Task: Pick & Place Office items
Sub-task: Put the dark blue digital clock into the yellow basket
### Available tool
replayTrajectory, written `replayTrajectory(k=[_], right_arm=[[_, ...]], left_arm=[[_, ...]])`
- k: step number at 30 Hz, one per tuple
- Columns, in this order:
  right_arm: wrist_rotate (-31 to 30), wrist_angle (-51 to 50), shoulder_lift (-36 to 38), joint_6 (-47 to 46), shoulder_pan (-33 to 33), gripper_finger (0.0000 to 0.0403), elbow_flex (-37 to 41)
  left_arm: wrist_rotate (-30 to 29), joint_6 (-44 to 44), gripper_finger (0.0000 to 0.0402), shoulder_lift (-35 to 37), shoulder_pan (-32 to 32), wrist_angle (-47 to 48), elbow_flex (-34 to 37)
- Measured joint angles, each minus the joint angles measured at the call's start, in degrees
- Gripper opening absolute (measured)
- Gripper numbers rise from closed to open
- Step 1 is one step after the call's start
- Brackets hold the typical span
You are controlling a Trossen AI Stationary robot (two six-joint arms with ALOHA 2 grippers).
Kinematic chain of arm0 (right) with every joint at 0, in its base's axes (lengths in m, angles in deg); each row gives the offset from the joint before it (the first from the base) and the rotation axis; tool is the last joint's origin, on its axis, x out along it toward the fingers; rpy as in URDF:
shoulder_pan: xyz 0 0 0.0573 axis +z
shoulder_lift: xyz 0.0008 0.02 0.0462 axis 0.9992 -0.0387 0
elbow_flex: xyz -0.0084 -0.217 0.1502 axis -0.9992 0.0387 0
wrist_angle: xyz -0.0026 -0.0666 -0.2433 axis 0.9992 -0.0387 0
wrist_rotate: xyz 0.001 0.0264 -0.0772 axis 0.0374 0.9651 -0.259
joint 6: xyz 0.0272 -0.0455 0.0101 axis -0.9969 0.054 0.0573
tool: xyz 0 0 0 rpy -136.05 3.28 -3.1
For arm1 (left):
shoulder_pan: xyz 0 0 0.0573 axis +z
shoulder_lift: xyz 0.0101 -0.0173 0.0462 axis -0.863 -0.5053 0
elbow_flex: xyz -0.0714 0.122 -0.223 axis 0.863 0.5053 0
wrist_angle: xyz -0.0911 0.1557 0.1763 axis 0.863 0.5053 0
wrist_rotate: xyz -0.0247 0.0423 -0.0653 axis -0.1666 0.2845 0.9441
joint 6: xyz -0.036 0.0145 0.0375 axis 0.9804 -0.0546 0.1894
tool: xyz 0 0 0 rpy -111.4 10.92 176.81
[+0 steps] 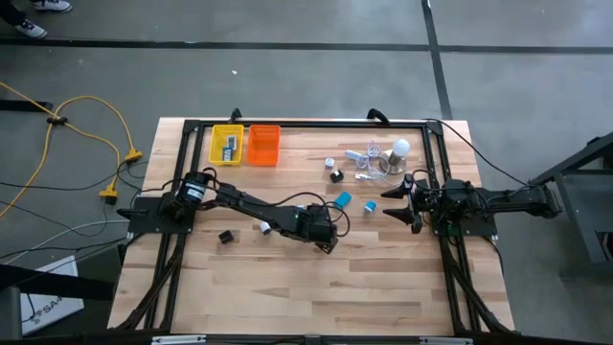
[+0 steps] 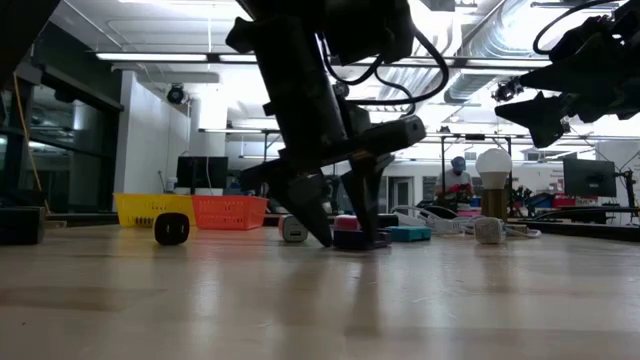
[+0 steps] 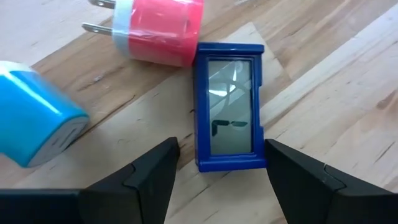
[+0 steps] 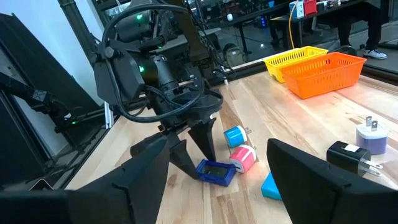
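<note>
Pale wooden tabletop (image 1: 287, 278) fills the middle of the high view. At its upper left edge sit a yellow basket (image 1: 227, 145) and an orange basket (image 1: 263, 145). The left claw (image 3: 221, 165) is down at the centre, fingers spread on either side of a blue framed item (image 3: 229, 106) lying flat, not yet gripping it. A pink-red plug (image 3: 157, 28) touches that item's far end; a light-blue plug (image 3: 37, 127) lies nearby. The right claw (image 1: 391, 201) hangs wide open and empty, right of centre.

Small framed piece (image 3: 229, 106) between left pincer (image 3: 221, 163) fingers, plug (image 3: 158, 29) beside.
</note>
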Motion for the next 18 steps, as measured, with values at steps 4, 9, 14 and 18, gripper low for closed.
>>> replayTrajectory(k=[4, 9, 14, 18], right_arm=[[0.00, 0.02, 0.02, -0.01, 0.01, 0.0259, 0.01], [-0.02, 0.02, 0.00, 0.00, 0.00, 0.0259, 0.02], [-0.02, 0.04, 0.01, 0.00, 0.01, 0.0259, 0.02], [-0.02, 0.04, 0.02, -0.02, 0.02, 0.0259, 0.02]], left_arm=[[0.05, -0.36, 0.0234, -0.02, 0.31, 0.34, 0.02], [0.13, -3.95, 0.0234, 0.00, 0.55, -0.46, 0.11], [-0.03, -5.35, 0.0234, 0.02, 0.57, -0.90, 0.13], [-0.63, -6.97, 0.0234, 0.02, 0.57, -1.40, 0.17]])
